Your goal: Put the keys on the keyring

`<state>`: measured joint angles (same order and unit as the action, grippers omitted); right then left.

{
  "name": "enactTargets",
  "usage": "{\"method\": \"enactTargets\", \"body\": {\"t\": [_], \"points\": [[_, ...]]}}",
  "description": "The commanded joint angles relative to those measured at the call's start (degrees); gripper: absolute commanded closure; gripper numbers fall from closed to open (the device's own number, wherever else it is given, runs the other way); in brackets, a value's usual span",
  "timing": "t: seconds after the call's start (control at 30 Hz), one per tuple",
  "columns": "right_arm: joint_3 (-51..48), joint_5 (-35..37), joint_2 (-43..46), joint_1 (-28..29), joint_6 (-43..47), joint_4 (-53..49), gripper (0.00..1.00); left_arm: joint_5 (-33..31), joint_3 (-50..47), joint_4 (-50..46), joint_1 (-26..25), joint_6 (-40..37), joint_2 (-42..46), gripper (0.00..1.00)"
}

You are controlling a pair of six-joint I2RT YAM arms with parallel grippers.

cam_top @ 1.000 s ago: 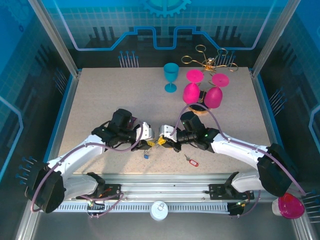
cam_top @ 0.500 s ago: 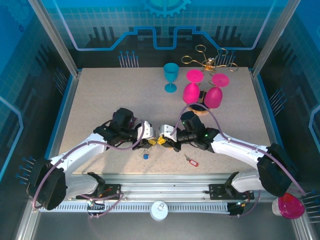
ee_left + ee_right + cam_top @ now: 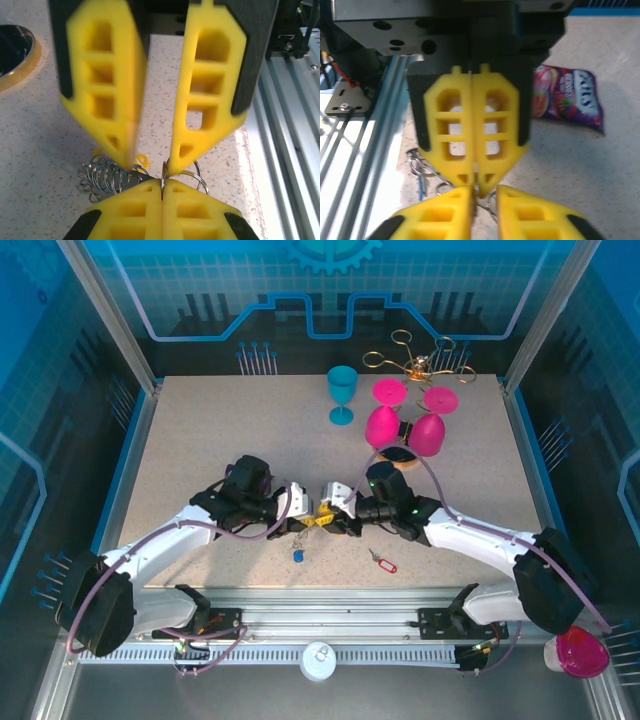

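Note:
My left gripper (image 3: 162,184) is shut on a thin silver metal ring (image 3: 197,176), held edge-on between its yellow pads. A coiled silver wire bunch (image 3: 106,175) and a yellow key head (image 3: 142,160) hang beside it; I cannot tell whether this coil is the keyring. My right gripper (image 3: 152,164) faces it tip to tip, open, with its fingers either side of the ring. In the right wrist view the right gripper (image 3: 484,194) straddles the shut left fingertips (image 3: 476,181). From above, both grippers (image 3: 315,521) meet at the table's front centre. A blue key (image 3: 298,556) is just below them and a red key (image 3: 383,563) lies to the right.
A teal goblet (image 3: 341,392) stands at the back, with two pink goblets (image 3: 382,425) upside down beside it and a gold wire rack (image 3: 418,362) behind. A snack packet (image 3: 567,97) lies near the left arm. The aluminium rail (image 3: 320,620) runs along the front edge.
My left gripper has closed onto the ring and my right gripper has opened. The blue key has shifted slightly down and right.

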<state>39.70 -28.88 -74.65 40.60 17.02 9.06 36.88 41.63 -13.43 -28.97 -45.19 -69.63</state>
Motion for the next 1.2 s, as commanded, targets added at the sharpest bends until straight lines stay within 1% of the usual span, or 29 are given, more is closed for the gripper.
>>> {"method": "enactTargets", "body": {"t": [0.0,0.1,0.2,0.23,0.33,0.4,0.53,0.67,0.8,0.93,1.07,1.17], "points": [[-4.3,0.6,5.1,-3.6,-8.8,6.1,0.72,-4.1,-2.9,6.4,-0.5,0.0,2.6,1.00],[-5.7,5.0,7.2,-3.1,-9.4,2.7,0.70,-6.5,-6.1,11.7,-1.3,0.1,5.2,1.00],[-6.0,9.3,6.3,-0.8,-10.5,2.6,0.70,-7.8,-8.4,15.4,-2.2,-0.3,6.6,1.00],[-5.7,10.9,5.5,0.2,-10.8,3.0,0.71,-8.1,-8.8,16.2,-2.4,-0.3,7.0,1.00],[-4.2,12.4,2.7,2.1,-10.9,4.0,0.75,-8.2,-9.0,15.9,-2.8,-0.3,7.4,1.00],[-3.4,12.1,1.3,3.0,-10.9,4.7,0.77,-8.2,-9.0,15.6,-2.8,-0.4,7.6,1.00],[-2.7,10.5,-0.1,4.6,-10.6,5.6,0.85,-9.1,-9.2,16.1,-3.0,0.1,7.6,1.00],[-3.7,9.2,-0.1,5.9,-11.4,9.2,0.87,-9.3,-9.2,16.5,-3.2,0.4,7.2,1.00],[-4.9,7.4,-0.2,8.0,-9.9,13.2,0.87,-9.9,-9.0,17.2,-3.3,0.7,6.6,1.00],[-5.8,4.5,-1.6,9.8,-7.6,17.0,0.85,-10.3,-8.9,18.2,-3.4,1.7,6.2,1.00],[-8.8,1.2,-1.1,10.0,-5.9,23.0,0.75,-10.8,-9.4,19.7,-3.6,4.1,6.3,1.00],[-11.1,0.8,1.8,8.7,-3.4,22.8,0.68,-11.7,-10.5,21.3,-3.8,5.9,6.5,1.00]]}}
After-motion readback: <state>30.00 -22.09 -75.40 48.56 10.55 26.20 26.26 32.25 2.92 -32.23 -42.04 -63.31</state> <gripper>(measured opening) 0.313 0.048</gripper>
